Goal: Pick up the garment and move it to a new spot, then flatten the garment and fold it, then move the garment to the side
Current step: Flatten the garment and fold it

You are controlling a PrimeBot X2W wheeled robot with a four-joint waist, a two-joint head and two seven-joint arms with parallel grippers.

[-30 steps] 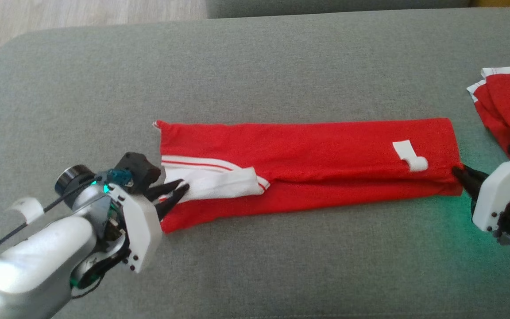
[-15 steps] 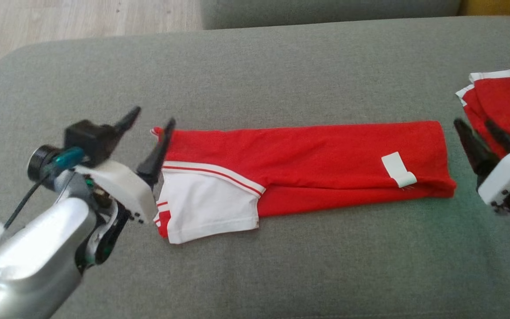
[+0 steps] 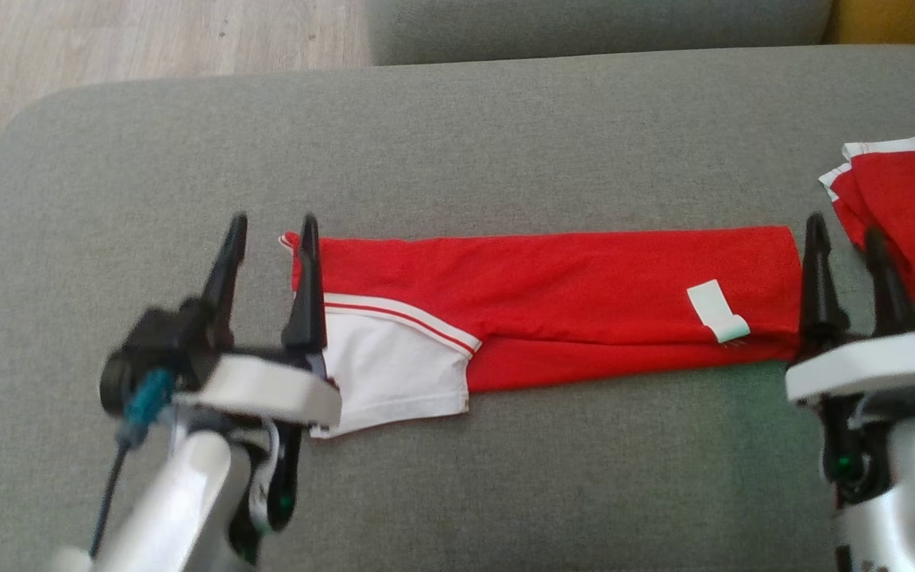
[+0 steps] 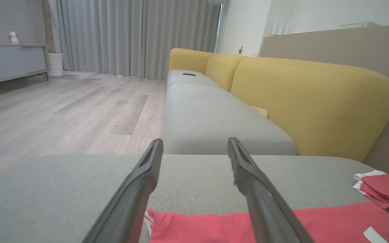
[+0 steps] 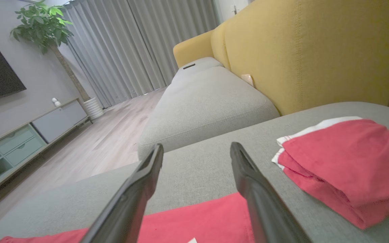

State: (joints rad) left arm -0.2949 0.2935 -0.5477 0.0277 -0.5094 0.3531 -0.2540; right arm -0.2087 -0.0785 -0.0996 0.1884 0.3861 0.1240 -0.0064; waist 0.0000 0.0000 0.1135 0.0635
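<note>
The garment (image 3: 553, 298) is a red shirt with a white sleeve (image 3: 394, 373) and a white tag, folded into a long strip lying flat across the grey cushion (image 3: 457, 143). My left gripper (image 3: 271, 226) stands open at the strip's left end, fingers pointing away, nothing between them. My right gripper (image 3: 843, 230) stands open at the strip's right end, also empty. In the left wrist view the garment (image 4: 214, 226) lies under the open left gripper (image 4: 194, 143). In the right wrist view the garment (image 5: 194, 224) shows below the open right gripper (image 5: 196, 146).
Another folded red and white garment (image 3: 906, 206) lies at the cushion's right edge, close to my right gripper; it also shows as a folded pile (image 5: 346, 165). A yellow sofa back (image 5: 316, 47) and a second grey seat (image 4: 208, 118) lie beyond. Wood floor (image 3: 148, 40) borders the far left.
Both grippers let go of the garment's ends and opened wide, then swung to point away over the cushion. The white sleeve now lies spread flat. The camera shifted slightly.
</note>
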